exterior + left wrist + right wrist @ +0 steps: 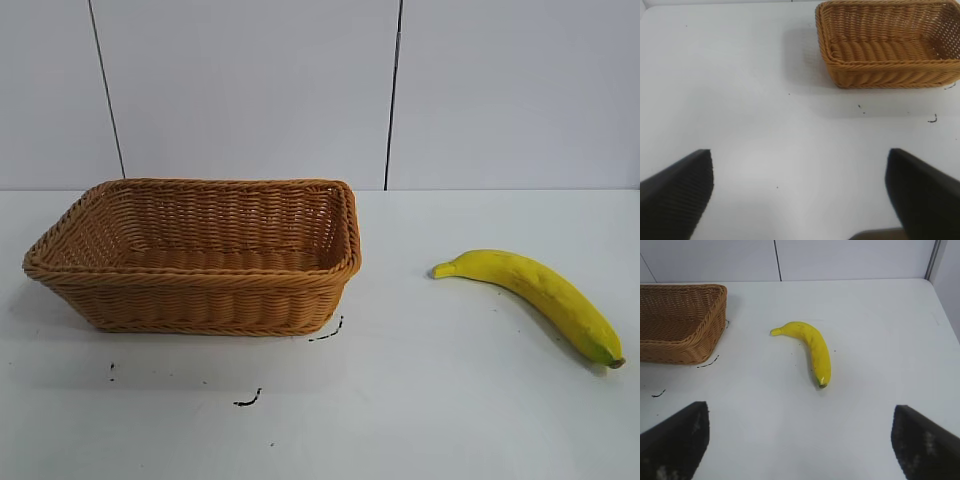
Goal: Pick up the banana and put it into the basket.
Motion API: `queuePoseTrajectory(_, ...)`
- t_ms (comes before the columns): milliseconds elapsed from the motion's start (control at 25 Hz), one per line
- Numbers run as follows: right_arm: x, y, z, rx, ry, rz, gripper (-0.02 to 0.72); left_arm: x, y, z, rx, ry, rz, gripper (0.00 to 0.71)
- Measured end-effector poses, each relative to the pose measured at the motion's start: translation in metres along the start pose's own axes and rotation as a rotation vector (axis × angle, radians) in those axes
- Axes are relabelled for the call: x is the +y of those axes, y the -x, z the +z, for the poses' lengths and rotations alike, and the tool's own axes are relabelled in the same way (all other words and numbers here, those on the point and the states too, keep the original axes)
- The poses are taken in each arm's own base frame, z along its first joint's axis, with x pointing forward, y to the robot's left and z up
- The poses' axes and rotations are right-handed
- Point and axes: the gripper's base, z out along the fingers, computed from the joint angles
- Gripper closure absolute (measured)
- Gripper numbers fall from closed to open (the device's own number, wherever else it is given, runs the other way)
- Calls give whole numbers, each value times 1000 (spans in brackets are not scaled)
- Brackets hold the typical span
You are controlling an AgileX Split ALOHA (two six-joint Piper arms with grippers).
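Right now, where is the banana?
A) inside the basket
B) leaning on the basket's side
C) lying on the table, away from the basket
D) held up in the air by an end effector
C: the banana lies flat on the white table, with bare table between it and the empty basket, and no end effector touches it.

A plain white table (420,400) fills the lower part of the exterior view, its far edge meeting a pale grey panelled wall (250,90). Two thin dark seams (393,95) run down the wall. Small black marks (248,400) dot the table near its front edge. Light is soft and even.
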Motion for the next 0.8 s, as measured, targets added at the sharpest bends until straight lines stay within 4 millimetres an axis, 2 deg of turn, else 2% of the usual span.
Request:
queuePoseTrajectory(440,0,3,1,20,1,10,24,0,0,0,0,0,0,17)
queuePoseTrajectory(600,-1,24,12,113,-1,43,24,0,0,0,0,0,0,17)
queuePoseTrajectory(800,-3,61,45,291,-5,62,24,0,0,0,0,0,0,17)
